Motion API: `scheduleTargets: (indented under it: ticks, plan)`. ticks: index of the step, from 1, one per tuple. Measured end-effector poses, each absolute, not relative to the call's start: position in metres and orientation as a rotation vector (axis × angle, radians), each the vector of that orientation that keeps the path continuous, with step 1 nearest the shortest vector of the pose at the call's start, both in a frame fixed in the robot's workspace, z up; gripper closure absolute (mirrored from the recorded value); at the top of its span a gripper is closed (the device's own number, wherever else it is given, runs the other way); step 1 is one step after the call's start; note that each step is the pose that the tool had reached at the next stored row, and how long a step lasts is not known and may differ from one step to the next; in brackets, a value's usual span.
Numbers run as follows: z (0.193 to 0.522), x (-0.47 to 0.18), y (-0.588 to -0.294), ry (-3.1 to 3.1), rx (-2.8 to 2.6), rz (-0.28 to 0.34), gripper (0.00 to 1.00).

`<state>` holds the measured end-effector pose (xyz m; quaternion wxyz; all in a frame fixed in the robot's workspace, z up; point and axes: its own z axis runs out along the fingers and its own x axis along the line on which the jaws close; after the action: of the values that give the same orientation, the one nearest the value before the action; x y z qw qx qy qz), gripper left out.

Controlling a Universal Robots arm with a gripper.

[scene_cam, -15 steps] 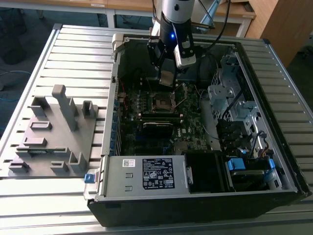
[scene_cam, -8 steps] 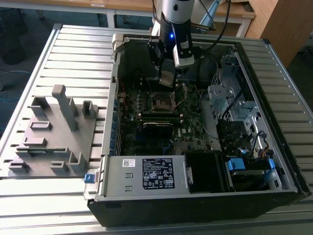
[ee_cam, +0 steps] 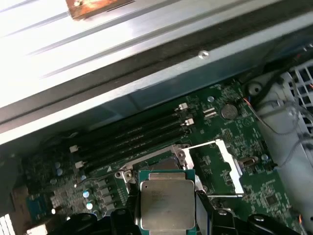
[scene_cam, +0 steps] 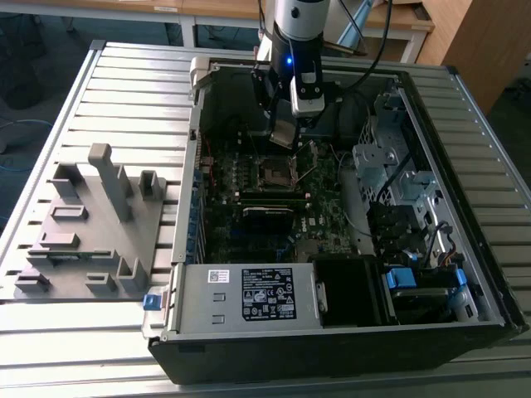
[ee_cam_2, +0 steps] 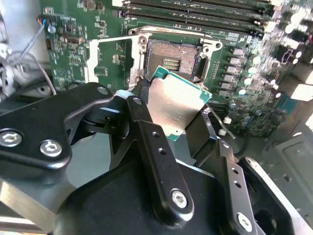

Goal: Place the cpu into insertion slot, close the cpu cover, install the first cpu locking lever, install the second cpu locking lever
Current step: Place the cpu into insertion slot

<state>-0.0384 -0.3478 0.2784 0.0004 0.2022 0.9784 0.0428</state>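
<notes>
Second wrist view: the pincer (ee_cam_2: 172, 108) has its two black fingers (ee_cam_2: 146, 127) clamped on opposite edges of the cpu (ee_cam_2: 178, 100), whose dull silver top faces the camera, with a green rim showing along its edges. The chip is tilted and held above the board, not seated. Just beyond it lies the insertion slot (ee_cam_2: 171, 58), a dark square socket with a silvery rim, open and with nothing in it. The cpu cover (ee_cam_2: 91, 61) is swung back beside the slot, lying flat, and the green board shows through its square opening.

In the first wrist view the cpu (ee_cam: 166, 205) sits between the fingertips, in front of the insertion slot (ee_cam: 161, 164), with the cpu cover (ee_cam: 229, 156) laid open next to it. Past the socket run long black memory slots (ee_cam: 132, 137), and a round coin battery (ee_cam: 229, 111) sits further out on the motherboard (ee_cam: 254, 132).

In the exterior view the pincer (scene_cam: 286, 133) hangs inside the open computer case (scene_cam: 332, 352), holding the cpu (scene_cam: 283, 134) over the insertion slot (scene_cam: 274, 172). A labelled power supply (scene_cam: 249, 294) fills the near side of the case. The case rests on a ribbed metal surface (scene_cam: 124, 83), and a grey fixture tray (scene_cam: 91, 224) lies close beside it, towards the exterior view's left.
</notes>
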Motion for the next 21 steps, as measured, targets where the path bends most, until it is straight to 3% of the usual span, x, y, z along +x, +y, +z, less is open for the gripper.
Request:
scheduleTargets:
  ticks: [21]
  plan:
    - [0.2771,-0.0385,-0.3478,3.029,0.801,0.134,0.46]
